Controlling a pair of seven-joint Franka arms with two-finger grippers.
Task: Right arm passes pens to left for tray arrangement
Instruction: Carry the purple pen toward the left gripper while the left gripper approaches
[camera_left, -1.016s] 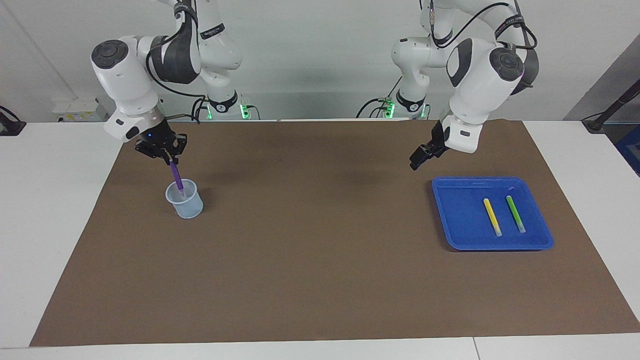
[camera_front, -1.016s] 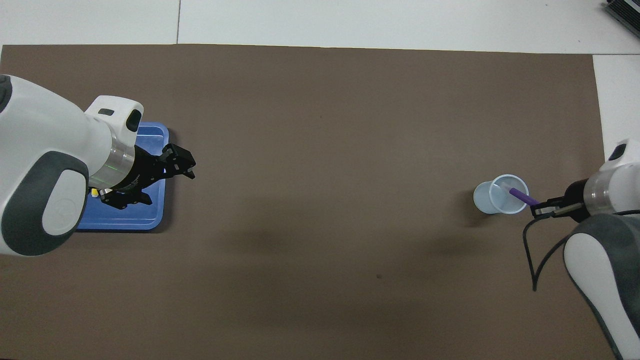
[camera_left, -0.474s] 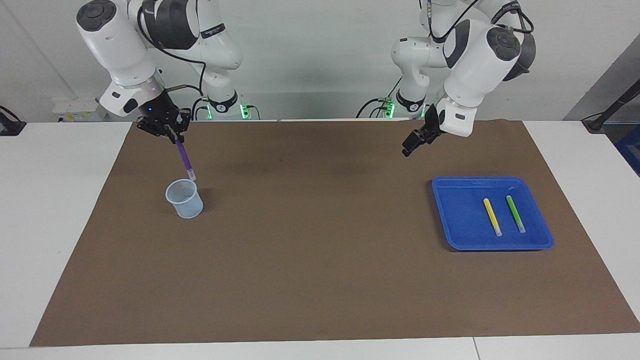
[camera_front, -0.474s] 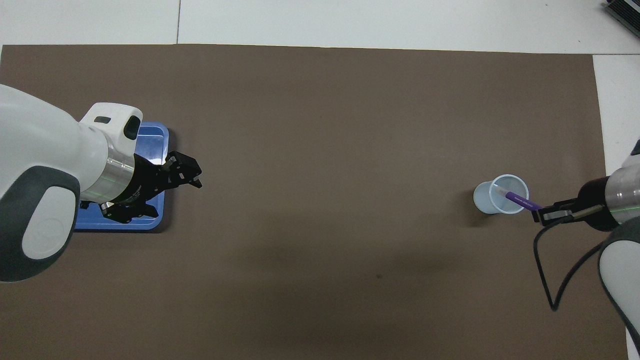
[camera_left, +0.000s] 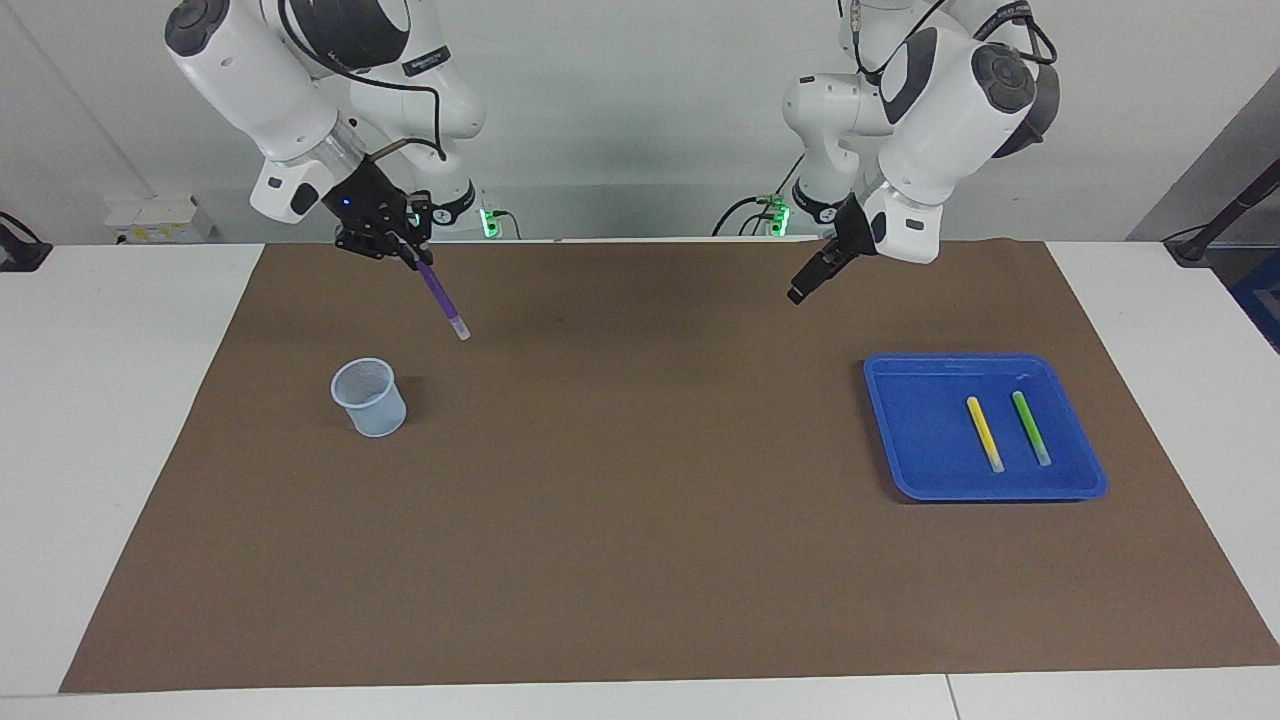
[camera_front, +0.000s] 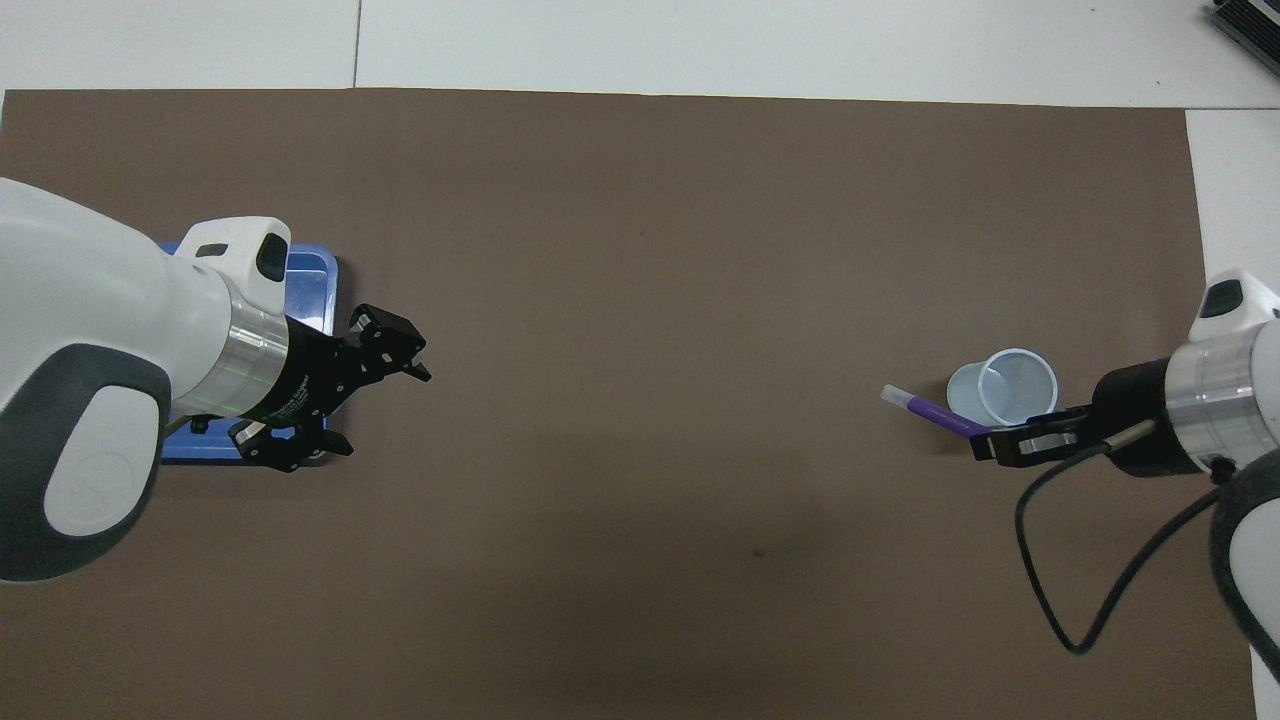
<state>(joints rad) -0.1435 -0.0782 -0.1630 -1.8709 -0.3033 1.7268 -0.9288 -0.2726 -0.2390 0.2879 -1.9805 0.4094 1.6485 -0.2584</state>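
While the left tool (camera_left: 797, 294) hangs open and empty, the right tool (camera_left: 408, 252) grips the purple pen (camera_left: 441, 295).

Purple pen (camera_left: 440, 296), bright blue tray (camera_left: 915, 440)

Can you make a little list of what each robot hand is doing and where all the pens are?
right gripper: up over the mat, shut on the purple pen
left gripper: up over the mat, holding nothing
yellow pen: lying in the tray
green pen: lying in the tray beside the yellow pen
cup: upright on the mat, no pen in it
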